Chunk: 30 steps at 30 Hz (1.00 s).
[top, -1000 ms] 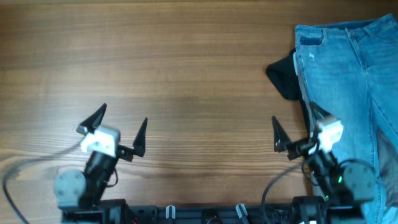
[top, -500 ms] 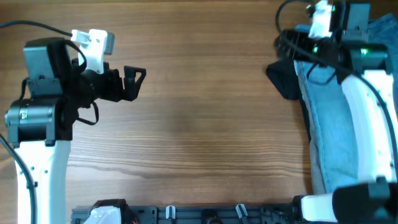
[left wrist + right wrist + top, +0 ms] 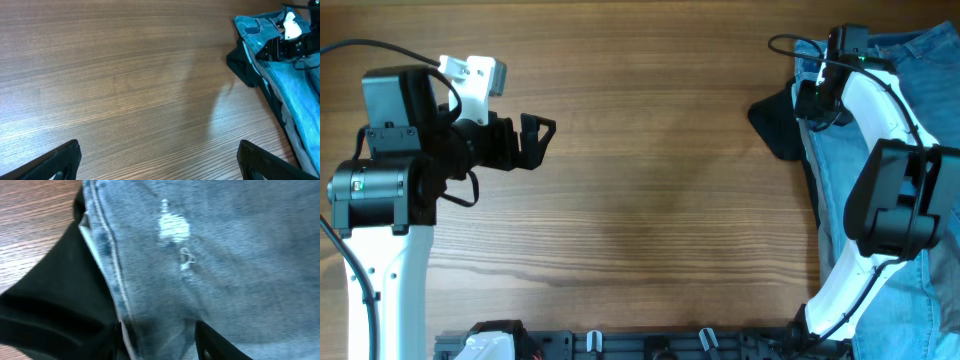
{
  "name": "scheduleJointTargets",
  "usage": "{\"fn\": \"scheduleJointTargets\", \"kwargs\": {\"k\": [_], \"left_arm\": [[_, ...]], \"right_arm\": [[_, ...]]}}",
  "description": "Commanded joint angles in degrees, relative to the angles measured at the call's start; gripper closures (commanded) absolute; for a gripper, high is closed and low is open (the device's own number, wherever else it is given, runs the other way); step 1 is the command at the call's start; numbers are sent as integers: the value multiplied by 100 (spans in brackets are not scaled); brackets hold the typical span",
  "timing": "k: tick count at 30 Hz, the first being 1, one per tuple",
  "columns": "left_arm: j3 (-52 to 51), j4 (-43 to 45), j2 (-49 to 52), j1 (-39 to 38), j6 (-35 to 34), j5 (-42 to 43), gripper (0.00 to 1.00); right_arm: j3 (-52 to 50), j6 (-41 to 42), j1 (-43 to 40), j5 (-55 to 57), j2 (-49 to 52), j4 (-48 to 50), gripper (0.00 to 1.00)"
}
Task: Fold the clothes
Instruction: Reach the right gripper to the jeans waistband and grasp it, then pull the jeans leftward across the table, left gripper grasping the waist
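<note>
**Change of state.** One second ago both arms sat at the near edge of the counter (image 3: 650,180). Both have since extended. The left arm has barely moved in the last half second. The right arm has swung over the garment pile and brought its claw down.

**Right claw** (image 3: 160,340). Closing, with the fingers still apart and denim showing between them. It bears down on the jeans (image 3: 938,80) close to their left edge, just beside the black garment (image 3: 775,125) that projects from under that edge. Nothing is grasped yet.

**Left claw** (image 3: 535,140). Released and spread wide. It hovers over bare counter, well apart from the jeans.

**Task object.** The jeans lie along the right side of the counter and run off the frame.

**Assessment.** The approach to the first grasp point appears complete, and no fold has started. Closing on the denim alone, without the black garment, is the likely present requirement.

**Markings.** No brand, label or writing is legible. The right wrist view shows only a pale worn patch (image 3: 174,227) with loose threads.
</note>
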Motion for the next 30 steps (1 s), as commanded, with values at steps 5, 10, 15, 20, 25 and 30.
{"fn": "scheduleJointTargets", "kwargs": {"k": [5,10,15,20,25,30], "left_arm": [[92,0,-35,-15,-15,114,0],[92,-31,-35,-15,-15,114,0],[92,-68,-35,-15,-15,114,0],[94,-52,-37,-11,-13,42,0],[107,114,-304,280,-413,0,0],[109,330,-863,916,-470,-372,0]], "right_arm": [[4,-63,-136,319,50,20,82],[81,-35,-184,232,-92,2,96],[90,227,-433,-673,-264,142,96],[726,-306,-501,-1797,-1346,271,96],[811,116,411,-4030,-2739,490,96],[745,-199,4017,-3615,-2430,-55,62]]}}
